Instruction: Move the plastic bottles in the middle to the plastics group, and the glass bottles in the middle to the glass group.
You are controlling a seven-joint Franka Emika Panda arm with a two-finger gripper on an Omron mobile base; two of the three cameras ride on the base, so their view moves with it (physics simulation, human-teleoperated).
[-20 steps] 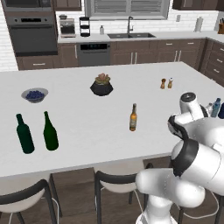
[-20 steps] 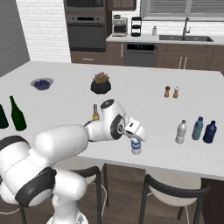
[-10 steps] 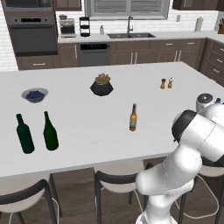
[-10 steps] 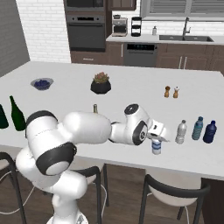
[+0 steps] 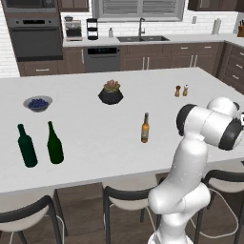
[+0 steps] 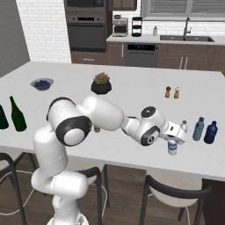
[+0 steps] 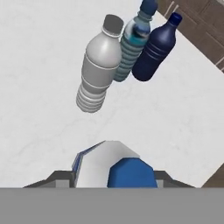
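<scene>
Carried further right since half a second ago, the small clear water bottle with blue label and blue cap [image 6: 172, 147] now hangs just beside the plain greyish plastic bottle [image 6: 183, 128], near the front edge of the white island counter [image 6: 132, 94]. The gripper [image 6: 175, 137] has swung with it, and its fingers are clamped on the labelled bottle, whose cap and label sit between them in the hand view [image 7: 116, 168].

Beyond the greyish bottle stand the blue-tinted plastic bottle [image 6: 198, 128] and the darker blue bottle [image 6: 211, 132], touching or nearly so. The labelled bottle looks almost at the plastics group; setting it down by the greyish one seems the step at hand.

Well to the left of the greyish bottle, the slim amber-brown beer bottle [image 5: 145, 128] stands mid-counter, and the two tall dark green bottles [image 5: 40, 145] stand further left.
</scene>
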